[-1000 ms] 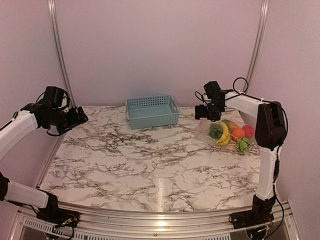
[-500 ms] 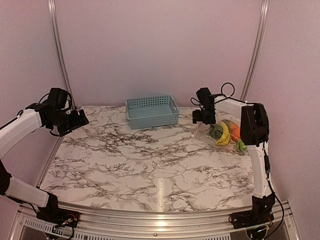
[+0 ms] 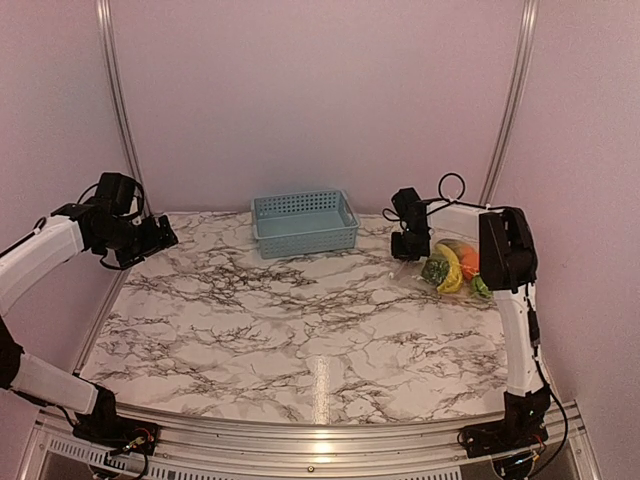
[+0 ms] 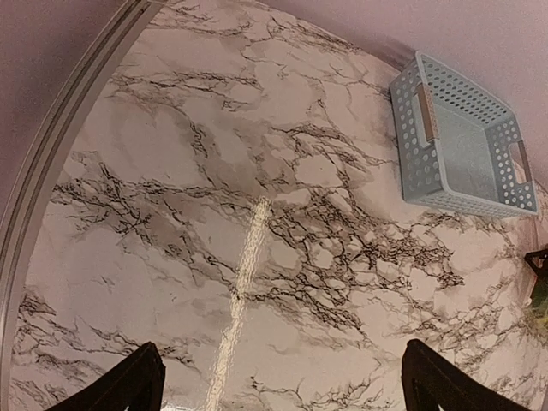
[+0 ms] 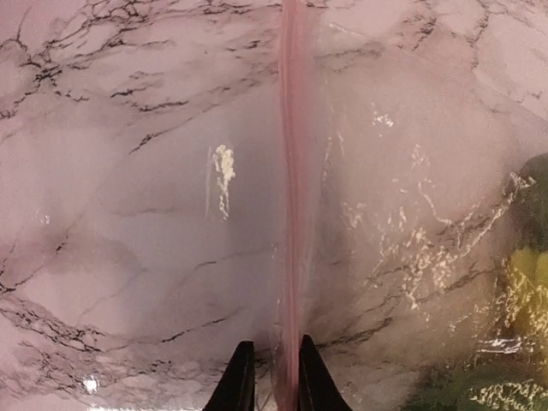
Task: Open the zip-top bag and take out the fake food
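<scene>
On the marble table (image 3: 300, 330), the zip-top bag (image 5: 402, 214) lies at the far right, close to the right wall. The fake food (image 3: 450, 268) is seen bunched in its right end, as yellow, green and orange pieces. The right gripper (image 5: 276, 342) is set at the bag's left edge. Its fingers are closing on the pink zip strip (image 5: 291, 171), which runs straight away from the fingertips. The bag's long axis is laid left to right, with the zip end leftward. The left gripper (image 4: 281, 346) is poised over the table's left side, fingers spread wide with nothing between them. The light blue basket (image 3: 304, 222) stands at the far edge, well apart from the bag.
</scene>
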